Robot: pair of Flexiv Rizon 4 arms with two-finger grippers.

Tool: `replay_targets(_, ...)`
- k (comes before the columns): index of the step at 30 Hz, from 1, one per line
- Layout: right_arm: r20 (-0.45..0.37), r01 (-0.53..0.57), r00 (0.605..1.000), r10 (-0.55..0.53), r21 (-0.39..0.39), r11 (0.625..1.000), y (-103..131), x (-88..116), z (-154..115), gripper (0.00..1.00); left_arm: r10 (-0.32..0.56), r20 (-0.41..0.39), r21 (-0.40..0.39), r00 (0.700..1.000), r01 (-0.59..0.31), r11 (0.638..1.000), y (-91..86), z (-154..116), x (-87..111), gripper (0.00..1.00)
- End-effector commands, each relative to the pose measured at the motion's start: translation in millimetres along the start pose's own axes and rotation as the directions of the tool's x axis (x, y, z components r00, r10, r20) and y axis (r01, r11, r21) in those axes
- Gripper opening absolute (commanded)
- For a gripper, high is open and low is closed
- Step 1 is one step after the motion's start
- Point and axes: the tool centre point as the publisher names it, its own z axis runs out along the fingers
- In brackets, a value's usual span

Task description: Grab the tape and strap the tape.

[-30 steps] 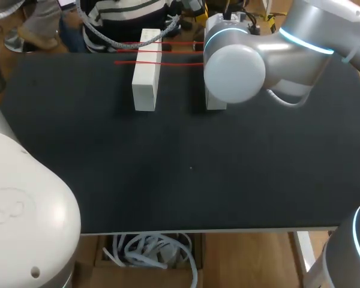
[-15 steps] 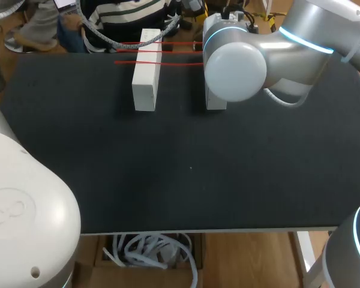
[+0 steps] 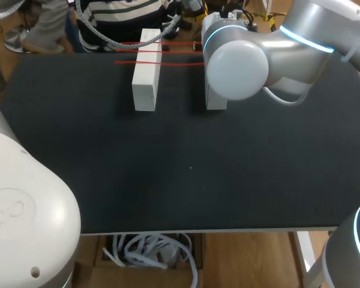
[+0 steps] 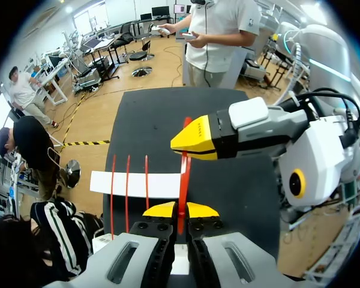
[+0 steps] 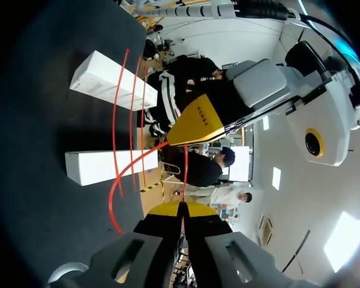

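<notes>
Creeps a hair toward twelve o'clock with the right arm (image 3: 237,63), likely tensioning the thin red tape strip (image 4: 183,174). Keeps it pinched in left gripper (image 4: 181,211) and right gripper (image 5: 183,209), above the white rectangular blocks (image 3: 145,78) at twelve o'clock.

- Open ground: the table (image 3: 186,180), its near and middle black surface free from side to side.
- Obstacles: left white block (image 3: 146,72) and right white block (image 3: 216,103), standing near the far edge with a lane between them.
- Barrier: red tape (image 3: 138,62), its strands crossing the lane's far end over the blocks' tops.
- Overhang: right arm (image 3: 237,63), its elbow above the right white block, barring approach from above.
- Near left corner: filled by left arm (image 3: 24,222).
</notes>
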Motion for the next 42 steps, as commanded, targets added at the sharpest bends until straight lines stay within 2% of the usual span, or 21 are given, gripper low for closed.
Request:
replay_targets(1,-0.007,0.007,1.000,-0.007,-0.007,1.000,2,-2,3,0.00,-0.001,-0.002,-0.004,1.000,0.001,1.000,-1.0,-1,-0.4,0.00)
replay_targets(28,-0.038,0.043,0.998,-0.045,-0.048,0.998,14,7,1,0.00,-0.001,-0.002,-0.004,1.000,0.001,1.000,-1.0,-1,-0.4,0.00)
replay_targets(42,-0.056,0.073,0.996,-0.075,-0.034,0.997,14,7,4,0.00,-0.001,-0.002,-0.004,1.000,0.001,1.000,-1.0,-1,-0.4,0.00)
